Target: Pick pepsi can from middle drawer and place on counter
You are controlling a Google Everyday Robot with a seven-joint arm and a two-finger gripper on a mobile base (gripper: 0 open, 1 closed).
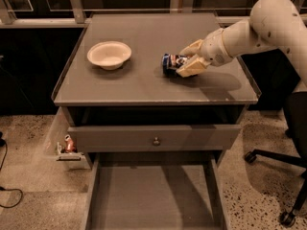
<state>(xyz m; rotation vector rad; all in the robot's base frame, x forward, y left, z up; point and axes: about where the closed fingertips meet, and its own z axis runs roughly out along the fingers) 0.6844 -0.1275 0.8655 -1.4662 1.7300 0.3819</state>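
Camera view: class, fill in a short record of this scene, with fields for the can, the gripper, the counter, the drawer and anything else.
can: dark blue pepsi can, on its side, low over the counter's right half
gripper: cream gripper, shut on the can from the right
counter: flat grey counter, white round bowl at left
drawer: wide grey middle drawer, pulled open
other: small reddish can, left of cabinet

Light comes from overhead, bright on the desk (144,37) top and the pale arm (240,32), while the surroundings sink almost to black. The gripper (182,61), low over the desk's right half with its fingers (192,67) closed on the pepsi can (168,63), casts a soft, broad shadow just beside it. The middle drawer (153,195) floor lies dimmer, a dull grey crossed by a dark slanting shadow, with no glare.
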